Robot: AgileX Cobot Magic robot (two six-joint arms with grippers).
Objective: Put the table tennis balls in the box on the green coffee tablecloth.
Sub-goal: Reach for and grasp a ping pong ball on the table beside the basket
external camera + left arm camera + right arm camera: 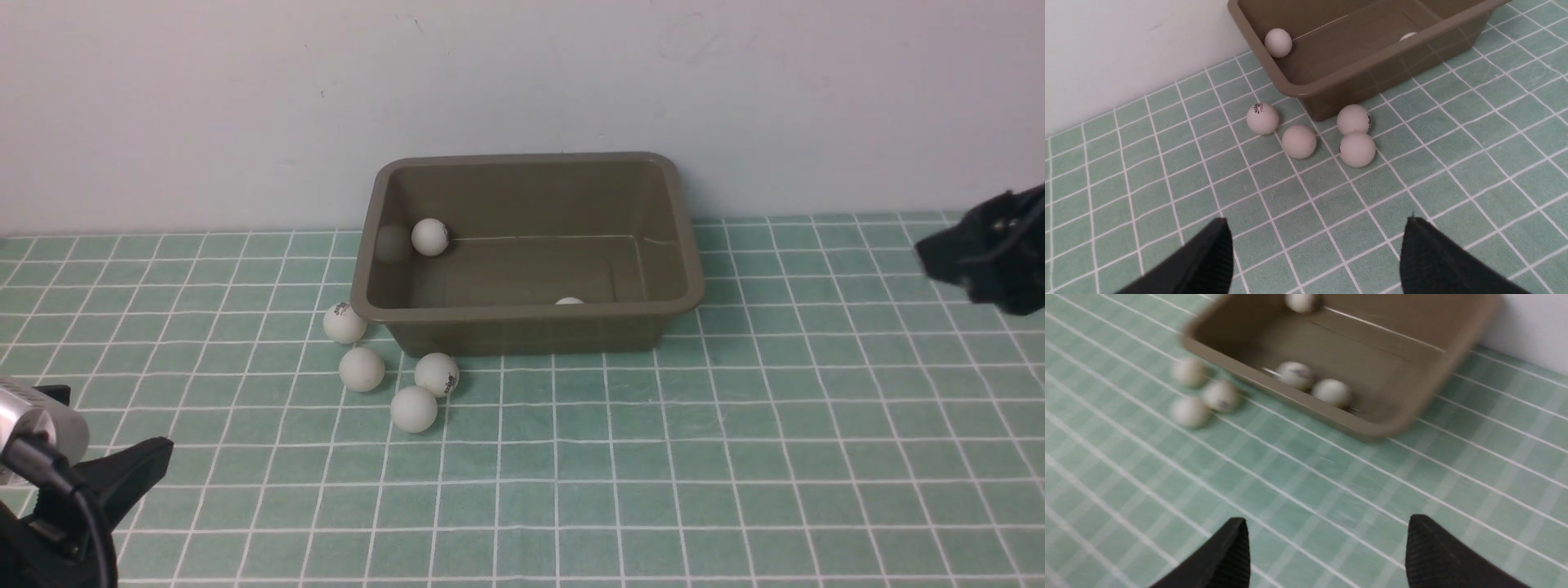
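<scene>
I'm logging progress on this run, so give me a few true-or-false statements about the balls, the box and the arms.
1. Four balls lie on the cloth outside the box. True.
2. The box is empty. False: the right wrist view shows three balls inside.
3. The left fingers hold a ball. False: they are spread apart and empty.
4. The loose balls sit by the box's left front corner. True.
5. The right fingers are open with nothing between them. True.
</scene>
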